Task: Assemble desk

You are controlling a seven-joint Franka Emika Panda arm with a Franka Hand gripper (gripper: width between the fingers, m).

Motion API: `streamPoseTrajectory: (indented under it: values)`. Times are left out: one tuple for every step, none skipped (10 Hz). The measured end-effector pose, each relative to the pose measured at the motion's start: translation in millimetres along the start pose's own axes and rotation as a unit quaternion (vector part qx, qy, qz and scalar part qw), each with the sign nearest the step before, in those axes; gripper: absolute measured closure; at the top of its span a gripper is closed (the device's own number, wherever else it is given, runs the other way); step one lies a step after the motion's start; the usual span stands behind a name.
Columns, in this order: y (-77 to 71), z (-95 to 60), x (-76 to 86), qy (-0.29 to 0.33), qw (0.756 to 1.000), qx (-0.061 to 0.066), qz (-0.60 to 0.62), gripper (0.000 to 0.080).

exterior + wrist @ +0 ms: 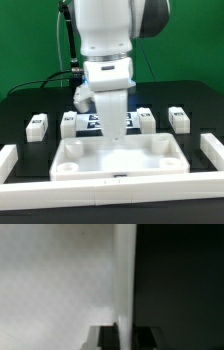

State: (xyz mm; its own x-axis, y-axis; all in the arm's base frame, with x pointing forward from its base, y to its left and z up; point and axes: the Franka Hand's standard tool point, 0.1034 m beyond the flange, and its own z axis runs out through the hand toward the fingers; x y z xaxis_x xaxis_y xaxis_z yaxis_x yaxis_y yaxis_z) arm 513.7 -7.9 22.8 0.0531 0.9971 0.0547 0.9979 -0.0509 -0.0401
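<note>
The desk's white tabletop (100, 157) lies tray side up at the front of the black table, with round sockets in its corners. My gripper (115, 137) reaches straight down onto the middle of its far rim. In the wrist view the thin rim (124, 280) runs between my two dark fingers (107, 336), and the gripper (124, 329) is shut on it. To one side of the rim is the white tray floor (55, 280), to the other the black table (180, 280). Several square tagged legs lie in a row behind the tabletop, such as one leg (37, 125) and another leg (179, 118).
Low white border bars run along the exterior view's left (8, 160), right (213, 152) and front (110, 192). The marker board (92, 122) lies behind the arm, partly hidden. Cables hang at the back left against the green backdrop.
</note>
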Motion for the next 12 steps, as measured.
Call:
streamPoseTrajectory:
  values:
    - [2.7,0.4,5.5,0.001,1.000,0.002,0.001,0.0745]
    - [2.7,0.4,5.5,0.001,1.000,0.002,0.001,0.0745]
    - [2.7,0.4,5.5,0.001,1.000,0.002,0.001,0.0745]
    - [2.7,0.4,5.5,0.001,1.000,0.002,0.001,0.0745]
    - [2.7,0.4,5.5,0.001,1.000,0.002,0.001,0.0745]
    - [2.7,0.4,5.5,0.001,1.000,0.002,0.001,0.0745]
    - [2.7,0.4,5.5,0.001,1.000,0.002,0.001,0.0745]
    - [2.7,0.4,5.5,0.001,1.000,0.002,0.001,0.0745]
    - [2.7,0.4,5.5,0.001,1.000,0.002,0.001,0.0745]
    - [2.7,0.4,5.5,0.001,1.000,0.002,0.001,0.0745]
    - [2.7,0.4,5.5,0.001,1.000,0.002,0.001,0.0745]
    - [2.5,0.2,7.4,0.001,1.000,0.002,-0.001,0.0745]
